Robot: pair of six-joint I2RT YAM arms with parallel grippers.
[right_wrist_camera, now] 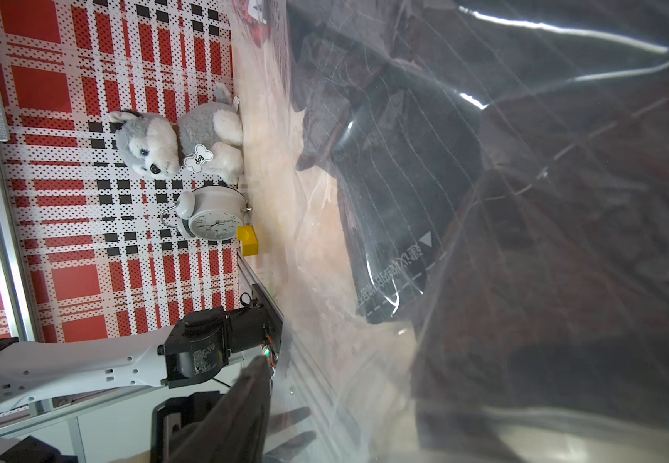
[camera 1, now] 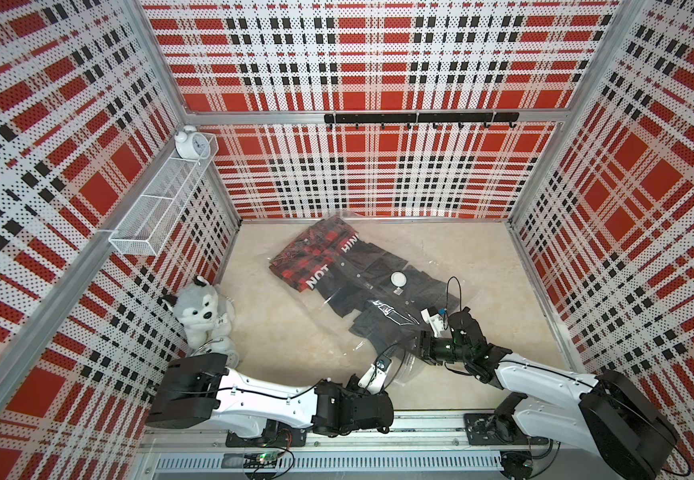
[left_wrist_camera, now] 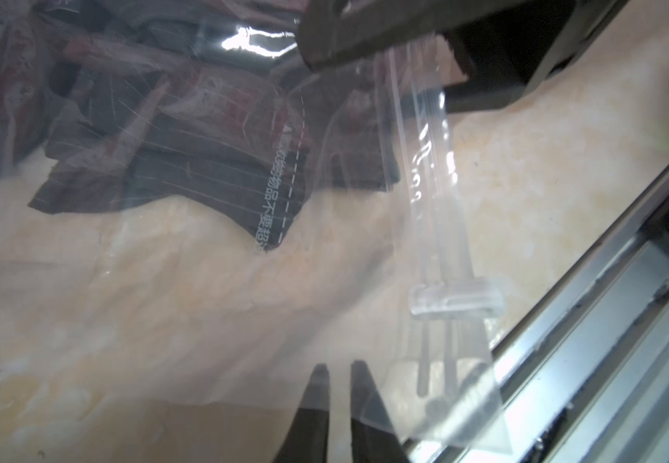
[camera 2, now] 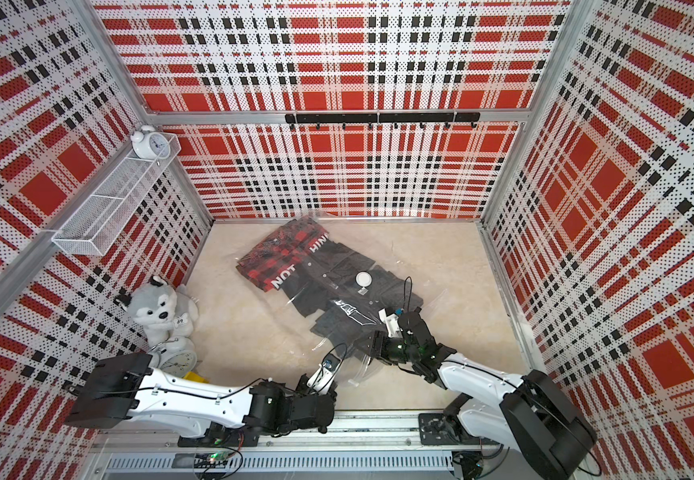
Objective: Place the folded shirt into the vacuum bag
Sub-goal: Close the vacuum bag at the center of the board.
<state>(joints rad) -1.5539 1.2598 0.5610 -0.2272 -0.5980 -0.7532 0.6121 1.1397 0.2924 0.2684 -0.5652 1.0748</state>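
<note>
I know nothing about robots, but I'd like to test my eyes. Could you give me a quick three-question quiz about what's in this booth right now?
1. True or false: the vacuum bag lies empty.
2. What stands next to the plush husky? A) a mug B) an alarm clock C) a book
3. Fill in: the small block by that clock is coloured ____.

Key: 1 false, folded clothes show through it; 2 B; 3 yellow.
</note>
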